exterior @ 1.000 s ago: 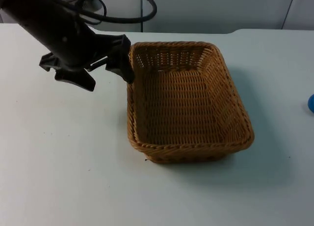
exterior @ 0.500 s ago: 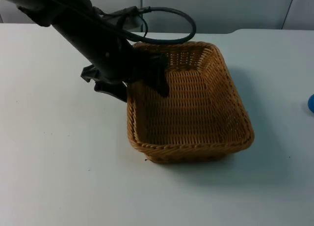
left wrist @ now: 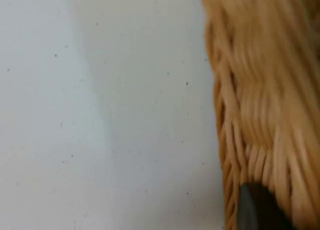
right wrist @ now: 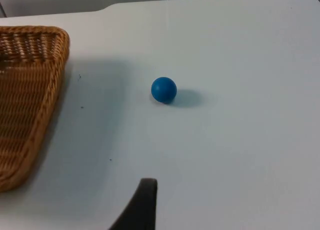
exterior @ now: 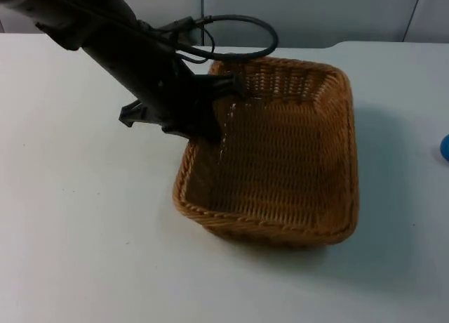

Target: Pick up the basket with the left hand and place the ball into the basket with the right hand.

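In the top view the left gripper (exterior: 214,119) is seen clamped on the left wall of the basket (exterior: 280,154), 1 finger inside and 1 outside, and the basket is turned a little, still resting on the table (exterior: 84,232). Its woven tan wicker is rectangular with a braided rim. The ball (right wrist: 164,89), smooth, round and blue, is shown whole from the right wrist, lying on the table well apart from the basket. Whether the right gripper's fingers are parted cannot be told.
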